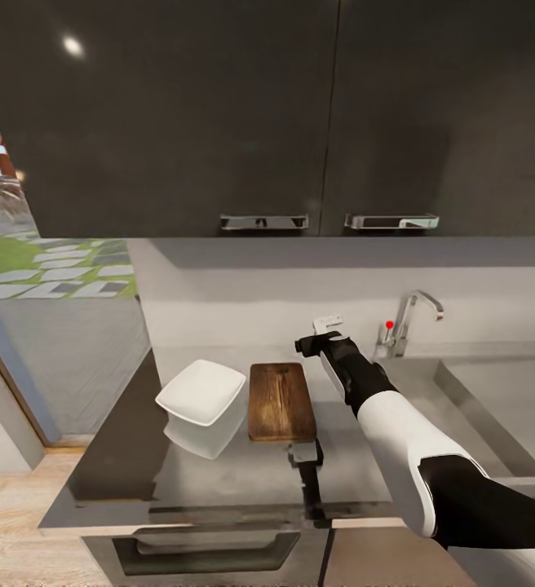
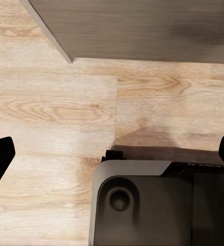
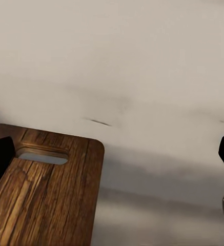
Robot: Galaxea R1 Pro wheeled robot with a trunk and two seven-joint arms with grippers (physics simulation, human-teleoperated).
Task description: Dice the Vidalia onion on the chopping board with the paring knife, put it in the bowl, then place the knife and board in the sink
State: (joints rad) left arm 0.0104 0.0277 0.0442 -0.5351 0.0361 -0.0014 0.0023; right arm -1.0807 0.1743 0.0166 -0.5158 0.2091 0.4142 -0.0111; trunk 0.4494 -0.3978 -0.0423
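Dark grey countertop (image 1: pixel 112 456) carries white bowl (image 1: pixel 201 393) at 9 o'clock of chopping board (image 1: pixel 280 401), near but apart. Board bare, handle slot toward back wall; open counter at its 6 o'clock up to front edge. Right gripper (image 1: pixel 324 328) hovers at board's 1 o'clock, fingers apart, nothing between. Sink (image 1: pixel 496 408) at 3 o'clock, basin empty where visible; tap (image 1: pixel 410 319) with red knob behind. Left gripper (image 2: pixel 112 154) over wooden floor (image 2: pixel 50 107), fingers spread wide. No readable writing.
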